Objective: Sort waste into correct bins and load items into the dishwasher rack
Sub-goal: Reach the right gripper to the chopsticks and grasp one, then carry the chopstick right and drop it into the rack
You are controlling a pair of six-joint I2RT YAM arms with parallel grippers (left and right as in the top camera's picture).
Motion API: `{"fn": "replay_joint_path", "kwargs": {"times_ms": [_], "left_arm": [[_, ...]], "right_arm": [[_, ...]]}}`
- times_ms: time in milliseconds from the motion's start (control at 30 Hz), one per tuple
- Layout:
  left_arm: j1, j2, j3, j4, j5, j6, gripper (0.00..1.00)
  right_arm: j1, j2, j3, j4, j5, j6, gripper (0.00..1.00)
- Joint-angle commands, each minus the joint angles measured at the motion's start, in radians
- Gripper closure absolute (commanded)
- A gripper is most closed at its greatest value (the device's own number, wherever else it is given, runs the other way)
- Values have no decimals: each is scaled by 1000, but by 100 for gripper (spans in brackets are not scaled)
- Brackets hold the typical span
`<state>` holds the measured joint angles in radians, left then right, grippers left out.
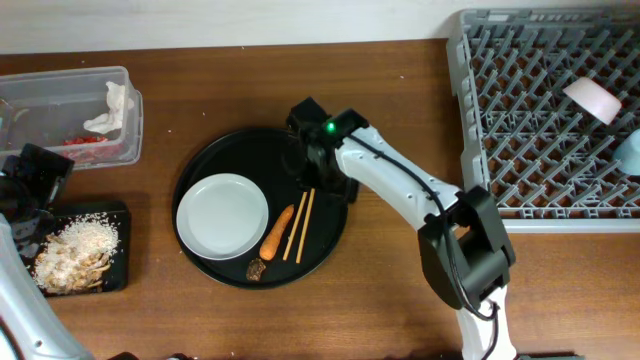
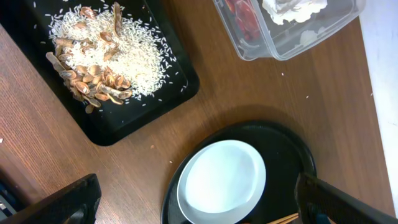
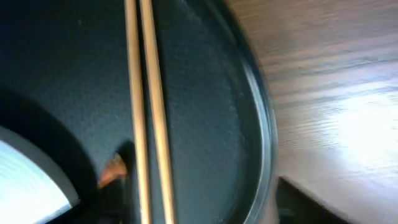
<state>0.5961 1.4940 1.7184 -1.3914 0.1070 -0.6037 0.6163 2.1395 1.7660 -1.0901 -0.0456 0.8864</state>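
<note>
The two wooden chopsticks [image 1: 300,225] lie side by side, nearly touching, on the round black tray [image 1: 250,150], just right of the orange carrot [image 1: 277,231]. They are thin, straight, pale sticks, and we judge them the piece in hand. The right gripper [image 1: 325,185] hangs over their upper end, and its wrist view looks straight down along them. Its fingers are partly open, though we cannot tell whether they are moving. The carrot is a short tapered stub. The small dark scrap [image 1: 257,269] below it is lumpy and matt. The round white plate [image 1: 222,215] beside them is smooth, glossy and bare of food. So four things remain on the round tray, as we read it: two pieces of waste and two items for loading. In the grey plastic rack [image 1: 520,150], a grid of upright pegs, the white bowl [image 1: 592,98] with its reddish rim and the light-blue cup [image 1: 630,150] already rest near the right edge. At the far left, the clear tub [image 1: 40,100] holds the crumpled white tissue [image 1: 112,105] and the red wrapper [image 1: 85,142]. The shallow black tray [image 1: 110,215] carries a loose, grainy heap of rice [image 1: 80,240] and beige scraps [image 1: 70,268]. We would call the job well past half done. The left gripper [image 2: 198,180] waits above the wood-grain table [image 1: 380,300] near those bins, its fingers [image 2: 62,202] spread wide and holding nothing.
</note>
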Motion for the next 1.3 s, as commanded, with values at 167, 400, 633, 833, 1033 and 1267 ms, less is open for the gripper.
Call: {"fn": "replay_joint_path", "kwargs": {"times_ms": [167,400,633,833,1033,1267], "left_arm": [[3,-14,-3,-2,1,-10,1],[3,-14,-3,-2,1,-10,1],[3,-14,-3,-2,1,-10,1],[3,-14,-3,-2,1,-10,1],[3,-14,-3,-2,1,-10,1],[3,-14,-3,-2,1,-10,1]], "right_arm": [[19,-6,-128,153,-21,-18,53],[39,-5,-139,183,6,-17,53],[45,48,-139,183,6,-18,57],[78,70,-139,209,17,-17,57],[84,79,-139,204,38,-17,61],[84,79,-139,173,69,-17,71]]}}
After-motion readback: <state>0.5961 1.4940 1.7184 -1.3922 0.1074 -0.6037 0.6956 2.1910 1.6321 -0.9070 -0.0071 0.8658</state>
